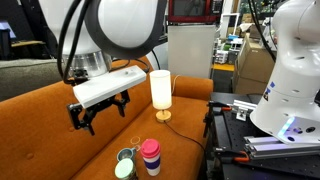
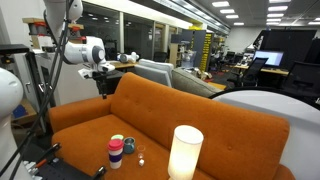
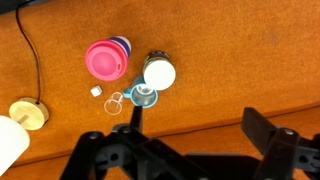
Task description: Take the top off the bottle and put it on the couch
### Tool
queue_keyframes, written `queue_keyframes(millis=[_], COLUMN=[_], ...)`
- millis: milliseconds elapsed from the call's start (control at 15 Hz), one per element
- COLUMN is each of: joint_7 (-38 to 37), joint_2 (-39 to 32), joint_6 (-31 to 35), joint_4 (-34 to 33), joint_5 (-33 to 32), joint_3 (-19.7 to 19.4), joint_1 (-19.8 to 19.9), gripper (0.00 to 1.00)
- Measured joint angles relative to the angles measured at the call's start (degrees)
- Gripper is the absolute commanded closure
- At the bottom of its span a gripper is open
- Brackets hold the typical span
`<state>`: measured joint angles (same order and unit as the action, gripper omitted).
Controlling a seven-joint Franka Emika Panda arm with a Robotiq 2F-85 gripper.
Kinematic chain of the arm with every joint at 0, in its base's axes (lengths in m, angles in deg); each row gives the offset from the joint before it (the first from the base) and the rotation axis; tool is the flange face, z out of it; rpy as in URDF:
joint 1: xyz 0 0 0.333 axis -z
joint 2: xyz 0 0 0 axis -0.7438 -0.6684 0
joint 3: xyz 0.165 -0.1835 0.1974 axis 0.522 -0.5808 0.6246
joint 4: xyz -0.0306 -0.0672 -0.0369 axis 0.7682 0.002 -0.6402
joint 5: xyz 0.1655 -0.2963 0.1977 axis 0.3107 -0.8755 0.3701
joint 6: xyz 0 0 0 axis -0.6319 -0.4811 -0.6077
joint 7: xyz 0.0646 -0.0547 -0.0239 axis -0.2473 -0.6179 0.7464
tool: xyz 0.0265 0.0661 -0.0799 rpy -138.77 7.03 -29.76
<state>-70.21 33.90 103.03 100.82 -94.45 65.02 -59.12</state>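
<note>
The bottle (image 1: 150,157) stands upright on the orange couch seat, with a pink top (image 3: 106,58) on a purple and white body. It also shows in an exterior view (image 2: 116,152). My gripper (image 1: 100,115) hangs well above the couch, up and off to the side of the bottle, open and empty. In the wrist view the two black fingers (image 3: 200,125) are spread wide over bare orange fabric, with the bottle farther off in the upper part of the picture. The gripper also shows in an exterior view (image 2: 104,80) above the couch back.
A small jar with a white lid (image 3: 158,74) lies next to the bottle, with a small clear plastic piece (image 3: 145,96) beside it. A white table lamp (image 1: 160,92) stands on the couch (image 1: 60,150), its cord trailing. A black table with equipment (image 1: 250,140) adjoins the couch.
</note>
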Motion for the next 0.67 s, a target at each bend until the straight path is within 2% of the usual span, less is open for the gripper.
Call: queue_keyframes(millis=[200, 333, 533, 667], joint_7=[0.0, 0.7, 4.6, 6.2], joint_2=[0.0, -0.6, -5.5, -10.4], joint_6=[0.0, -0.1, 1.7, 5.3], joint_4=[0.0, 0.0, -1.4, -3.4], joint_5=[0.0, 3.2, 10.1, 12.3], joint_3=[0.0, -0.1, -0.4, -1.4], joint_1=[0.0, -0.1, 0.0, -0.1], gripper=[0.0, 0.0, 0.0, 0.0])
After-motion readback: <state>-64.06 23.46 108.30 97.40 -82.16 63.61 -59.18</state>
